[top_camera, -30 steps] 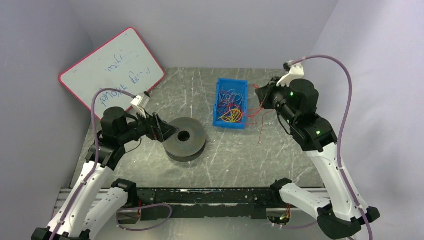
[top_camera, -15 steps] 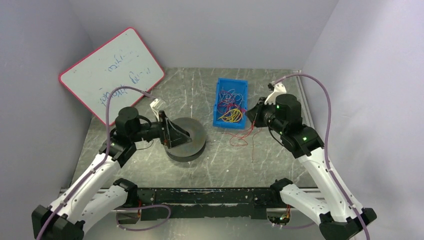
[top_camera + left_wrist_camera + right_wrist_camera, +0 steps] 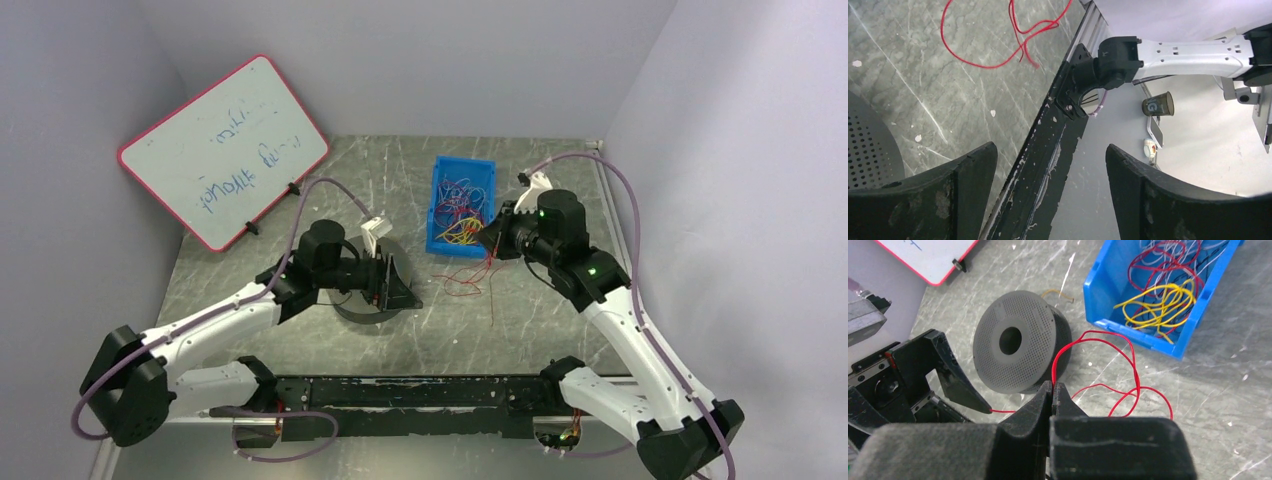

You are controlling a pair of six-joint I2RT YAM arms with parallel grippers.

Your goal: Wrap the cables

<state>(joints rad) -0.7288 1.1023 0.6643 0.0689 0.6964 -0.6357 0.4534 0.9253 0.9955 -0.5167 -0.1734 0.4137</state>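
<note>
Cable [image 3: 1098, 332] thin, red, looping; spool [image 3: 1033, 360] perforated

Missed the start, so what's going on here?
The right gripper is shut on a red cable that trails in loops across the table in front of the bin. The left gripper is open and empty beside the spool. Nothing looks wound on the spool yet.

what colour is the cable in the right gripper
Red; the cable shows best in the right wrist view.
</note>
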